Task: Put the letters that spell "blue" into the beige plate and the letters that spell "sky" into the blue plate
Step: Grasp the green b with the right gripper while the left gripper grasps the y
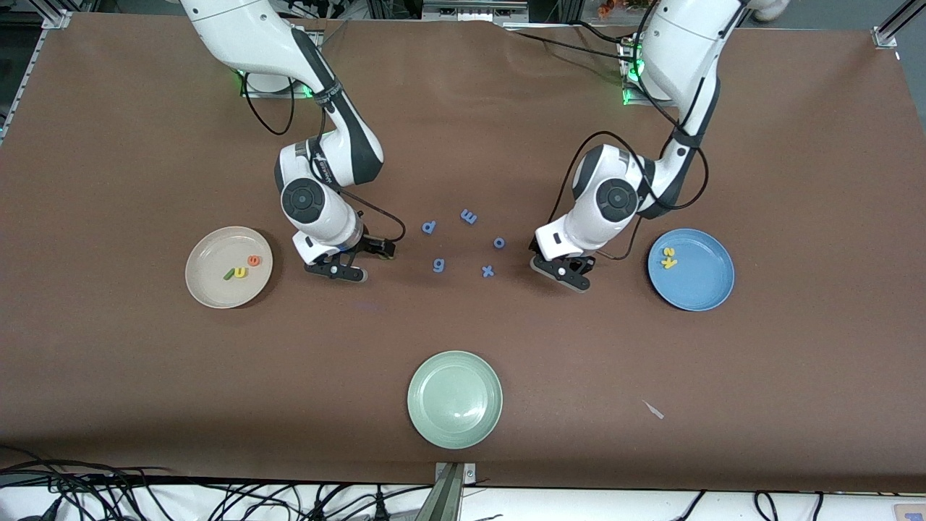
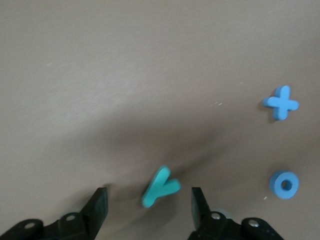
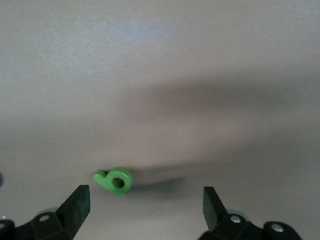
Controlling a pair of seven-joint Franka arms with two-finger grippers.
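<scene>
Hovering low over bench (image 1: 463,108): left gripper (image 2: 150,207), jaws open astride teal "y" (image 2: 159,186), between blue "x" (image 1: 488,271) and blue plate (image 1: 705,289); right gripper (image 3: 145,207), jaws open, green "b" (image 3: 116,181) lying between, beside beige plate (image 1: 210,286).

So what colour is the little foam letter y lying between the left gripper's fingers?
Teal green, the small foam letter y; the left wrist view shows it best.

Gripper: we see the right gripper (image 3: 146,206) with its two dark fingers (image 3: 77,204) spread wide apart
Letter: we see the green "b" (image 3: 116,180) lying flat on the brown table (image 3: 160,75), between the fingers, nearer one of them
</scene>
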